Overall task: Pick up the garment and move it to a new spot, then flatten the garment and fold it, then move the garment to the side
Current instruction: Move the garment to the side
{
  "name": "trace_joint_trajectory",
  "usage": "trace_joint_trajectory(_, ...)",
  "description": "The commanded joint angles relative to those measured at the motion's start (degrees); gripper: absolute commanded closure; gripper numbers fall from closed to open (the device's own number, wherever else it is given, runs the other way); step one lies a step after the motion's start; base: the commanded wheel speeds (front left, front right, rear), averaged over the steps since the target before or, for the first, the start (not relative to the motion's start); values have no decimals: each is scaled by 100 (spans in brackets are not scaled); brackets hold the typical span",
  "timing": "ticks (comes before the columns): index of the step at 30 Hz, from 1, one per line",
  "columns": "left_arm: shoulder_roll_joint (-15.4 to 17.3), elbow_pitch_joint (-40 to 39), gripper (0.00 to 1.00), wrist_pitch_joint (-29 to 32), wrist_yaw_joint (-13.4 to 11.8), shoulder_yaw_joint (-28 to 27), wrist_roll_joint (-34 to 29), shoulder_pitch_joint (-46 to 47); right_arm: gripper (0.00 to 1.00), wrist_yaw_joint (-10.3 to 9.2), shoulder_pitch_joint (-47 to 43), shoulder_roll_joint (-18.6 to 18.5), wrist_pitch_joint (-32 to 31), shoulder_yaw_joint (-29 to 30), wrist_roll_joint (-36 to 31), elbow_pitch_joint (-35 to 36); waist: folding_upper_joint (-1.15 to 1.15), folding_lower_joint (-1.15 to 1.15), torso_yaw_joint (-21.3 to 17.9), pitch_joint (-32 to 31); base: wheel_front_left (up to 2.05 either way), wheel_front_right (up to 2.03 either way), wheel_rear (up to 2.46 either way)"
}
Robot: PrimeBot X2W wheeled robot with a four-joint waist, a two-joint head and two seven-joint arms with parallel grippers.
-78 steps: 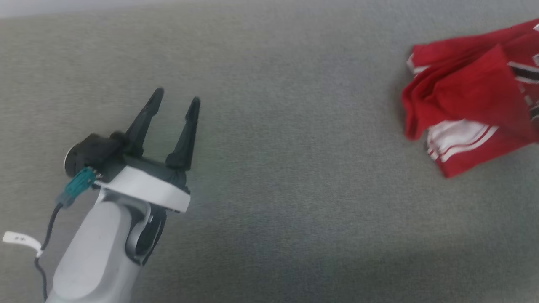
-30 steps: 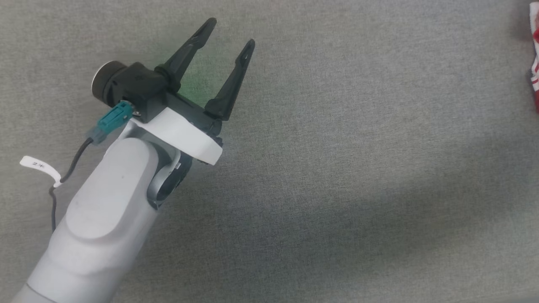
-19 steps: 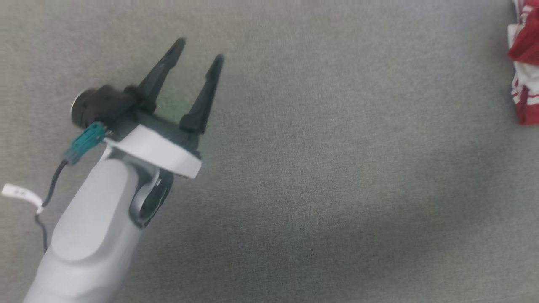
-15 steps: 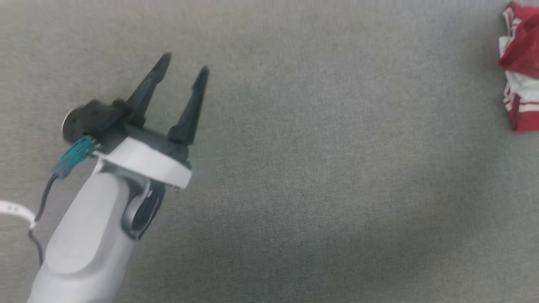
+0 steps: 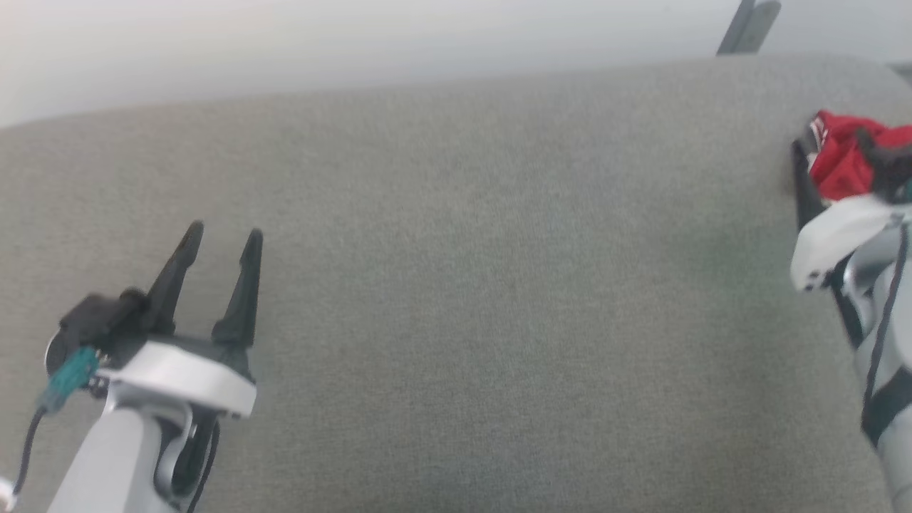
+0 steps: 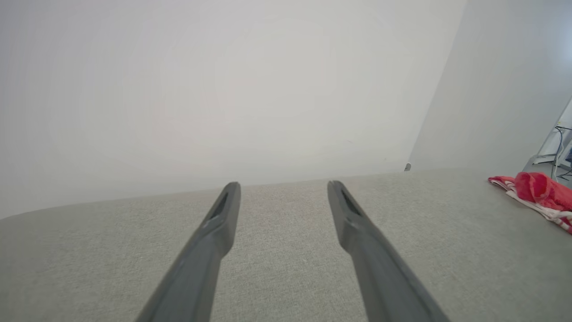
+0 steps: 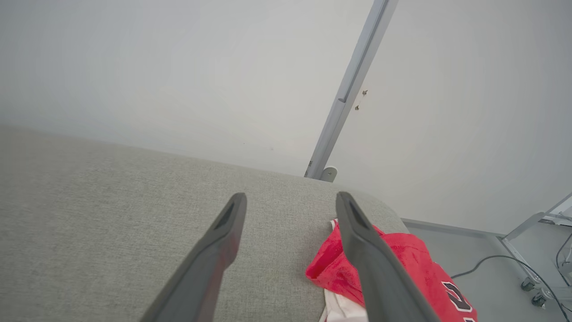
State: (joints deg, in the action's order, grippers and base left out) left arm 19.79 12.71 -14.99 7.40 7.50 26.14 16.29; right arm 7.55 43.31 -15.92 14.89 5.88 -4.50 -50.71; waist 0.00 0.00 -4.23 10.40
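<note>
The garment, red with white trim, lies crumpled at the far right end of the grey fabric surface. My right gripper reaches over it from the right edge of the head view. In the right wrist view that right gripper is open with nothing between its fingers, and its right finger crosses in front of the garment. My left gripper hovers open and holding nothing at the lower left, far from the cloth. The left wrist view has the left gripper open and the garment far to the right.
The surface ends at a rounded far edge against a pale wall. A grey metal post rises behind the right corner. Beyond the right end, a cable and a wheeled frame sit on the floor.
The head camera has shifted, bringing the far edge, the wall and my right gripper into the picture. The left gripper stays open and holds nothing.
</note>
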Motion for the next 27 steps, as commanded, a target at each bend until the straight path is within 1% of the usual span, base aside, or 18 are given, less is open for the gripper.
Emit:
trace_joint_trajectory(1,18,-55,0,-22,6,-37,-52,-135,0,-13,-183,38,34,-49,90,138,0,0,83,-249,0,0,0)
trace_joint_trajectory(6,-41,-208,0,-22,7,-419,-116,-766,0,-13,-1082,79,32,-283,500,963,0,0,132,-560,0,0,0)
trace_joint_trajectory(11,-166,-374,0,-22,7,-770,-251,-1290,0,-13,-1799,132,33,-353,753,1561,0,0,179,-778,0,0,0)
trace_joint_trajectory(22,-269,-631,0,-22,7,-1251,-326,-2099,0,-13,-3015,408,33,-191,908,2649,0,0,234,-1060,0,0,0)
trace_joint_trajectory(27,-271,-663,0,-22,7,-1344,-362,-2299,0,-13,-3495,562,33,-111,916,2996,0,0,256,-1121,0,0,0)
